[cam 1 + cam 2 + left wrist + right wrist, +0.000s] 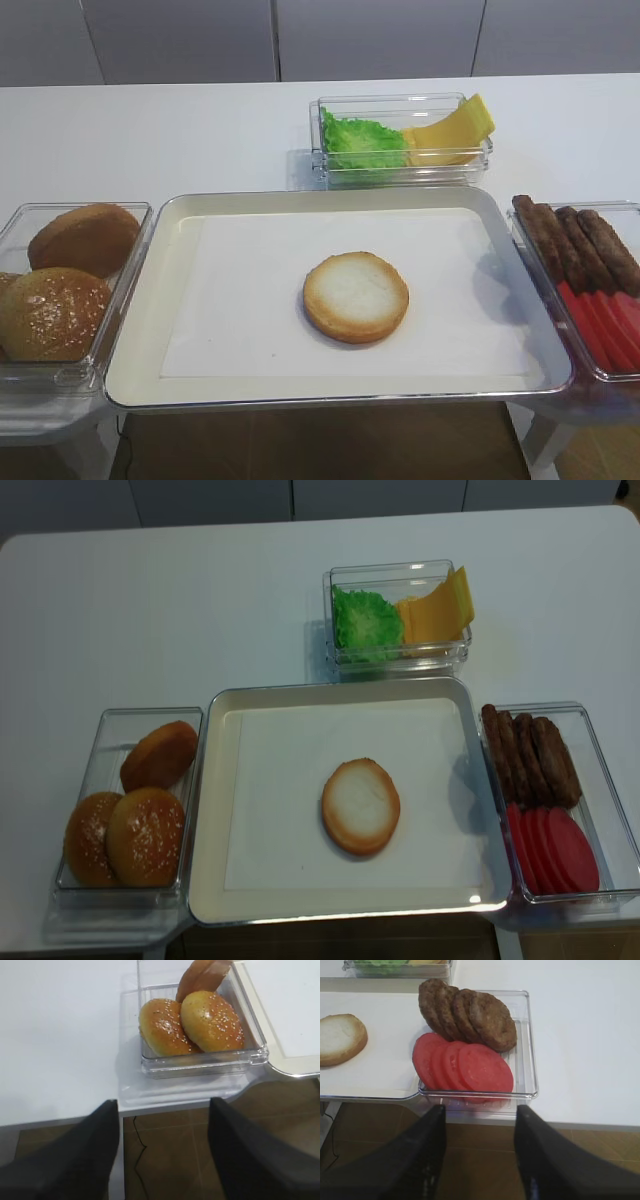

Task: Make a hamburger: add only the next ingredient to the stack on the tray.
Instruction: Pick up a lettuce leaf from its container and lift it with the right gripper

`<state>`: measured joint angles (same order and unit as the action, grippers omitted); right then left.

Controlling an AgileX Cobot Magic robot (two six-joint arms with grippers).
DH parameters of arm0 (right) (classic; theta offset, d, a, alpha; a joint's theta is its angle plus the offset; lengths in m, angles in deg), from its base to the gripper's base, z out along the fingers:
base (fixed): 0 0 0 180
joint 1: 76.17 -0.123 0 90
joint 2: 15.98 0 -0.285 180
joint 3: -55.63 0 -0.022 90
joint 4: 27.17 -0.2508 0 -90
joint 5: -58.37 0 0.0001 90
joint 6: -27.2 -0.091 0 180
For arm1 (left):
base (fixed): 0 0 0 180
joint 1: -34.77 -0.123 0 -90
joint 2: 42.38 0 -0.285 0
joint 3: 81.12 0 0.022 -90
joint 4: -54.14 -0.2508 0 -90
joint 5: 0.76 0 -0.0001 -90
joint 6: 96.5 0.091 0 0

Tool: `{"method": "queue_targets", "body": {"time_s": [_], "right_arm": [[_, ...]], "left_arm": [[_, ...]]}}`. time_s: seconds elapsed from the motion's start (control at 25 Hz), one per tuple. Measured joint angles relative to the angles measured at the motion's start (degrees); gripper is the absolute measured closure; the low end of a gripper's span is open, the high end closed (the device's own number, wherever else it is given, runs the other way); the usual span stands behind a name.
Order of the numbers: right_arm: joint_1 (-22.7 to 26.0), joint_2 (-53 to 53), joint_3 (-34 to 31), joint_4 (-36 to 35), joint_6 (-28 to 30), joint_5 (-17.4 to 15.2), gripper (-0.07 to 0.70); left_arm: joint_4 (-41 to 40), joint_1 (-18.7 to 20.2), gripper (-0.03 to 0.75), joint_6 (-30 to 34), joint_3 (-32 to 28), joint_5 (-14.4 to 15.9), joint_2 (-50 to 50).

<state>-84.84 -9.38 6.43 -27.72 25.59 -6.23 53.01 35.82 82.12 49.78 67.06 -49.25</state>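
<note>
Exterior high: tray [150, 290] sits on the white desk [150, 130], paper liner [240, 300] inside. Bun bottom [356, 296] lies cut face up near the tray's middle, nothing on it. Lettuce leaf [364, 142] is in the clear tub [400, 176] behind the tray, left of the cheese slices [455, 130]. Sesame buns [55, 312] in the tub at left; patties [575, 240] and tomato slices [605, 325] in the tub at right. No arm visible here.

Right wrist: right fingers [479, 1150] spread apart, holding nothing, hanging off the desk's front edge just short of the tomato tub.

Left wrist: left fingers [162, 1152] likewise wide apart and empty, off the desk edge before the bun tub.

Realsense overhead: same layout; lettuce in the rear tub, well apart from the bun bottom.
</note>
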Motion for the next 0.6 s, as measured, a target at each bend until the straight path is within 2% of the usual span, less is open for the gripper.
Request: {"method": "queue_targets", "body": {"time_s": [0.6], "right_arm": [[0.0,0.0,0.0,0.0,0.0,0.0,0.276]], "left_arm": [[0.0,0.0,0.296,0.0,0.0,0.0,0.0]]}}
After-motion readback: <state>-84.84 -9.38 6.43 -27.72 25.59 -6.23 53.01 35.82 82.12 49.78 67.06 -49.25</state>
